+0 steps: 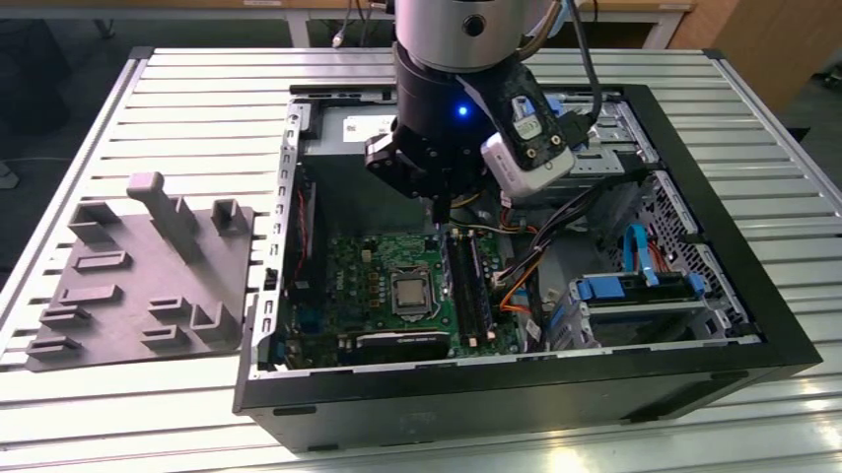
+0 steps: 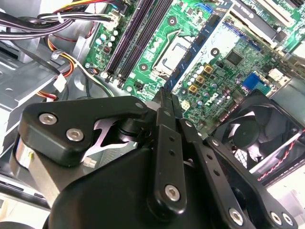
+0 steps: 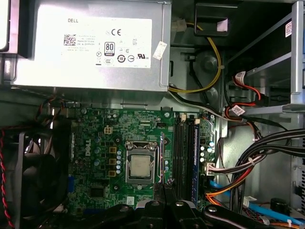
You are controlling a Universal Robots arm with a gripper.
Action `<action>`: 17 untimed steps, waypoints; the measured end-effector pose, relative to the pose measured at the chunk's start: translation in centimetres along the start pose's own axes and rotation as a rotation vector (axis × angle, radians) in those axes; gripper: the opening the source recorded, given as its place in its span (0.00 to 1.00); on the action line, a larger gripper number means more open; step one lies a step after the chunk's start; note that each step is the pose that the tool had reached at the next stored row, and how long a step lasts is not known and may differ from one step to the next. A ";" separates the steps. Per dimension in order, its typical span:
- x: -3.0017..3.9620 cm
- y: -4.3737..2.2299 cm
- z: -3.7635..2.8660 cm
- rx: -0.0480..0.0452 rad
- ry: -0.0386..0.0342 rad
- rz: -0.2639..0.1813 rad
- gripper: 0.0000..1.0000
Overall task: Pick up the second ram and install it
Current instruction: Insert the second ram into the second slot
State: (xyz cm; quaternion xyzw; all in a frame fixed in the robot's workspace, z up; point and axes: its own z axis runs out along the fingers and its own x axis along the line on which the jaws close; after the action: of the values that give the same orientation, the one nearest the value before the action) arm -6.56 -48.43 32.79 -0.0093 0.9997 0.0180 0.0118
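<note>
Gripper (image 2: 165,98) clasping second ram (image 3: 162,155), white-labelled power supply (image 3: 95,45)

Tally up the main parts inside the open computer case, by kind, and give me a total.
Motherboard: 1
Processor: 1
Power supply: 1
Fan: 1
Total: 4
</note>
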 end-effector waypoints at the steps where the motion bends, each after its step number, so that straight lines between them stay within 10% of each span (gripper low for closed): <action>1: 0.00 0.00 0.02 0.0000 0.0000 0.000 0.12; 17: 0.02 -0.02 0.56 -0.0003 0.0000 0.000 0.12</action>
State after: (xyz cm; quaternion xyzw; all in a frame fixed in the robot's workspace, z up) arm -6.57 -48.44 32.22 -0.0092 0.9997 0.0182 0.0118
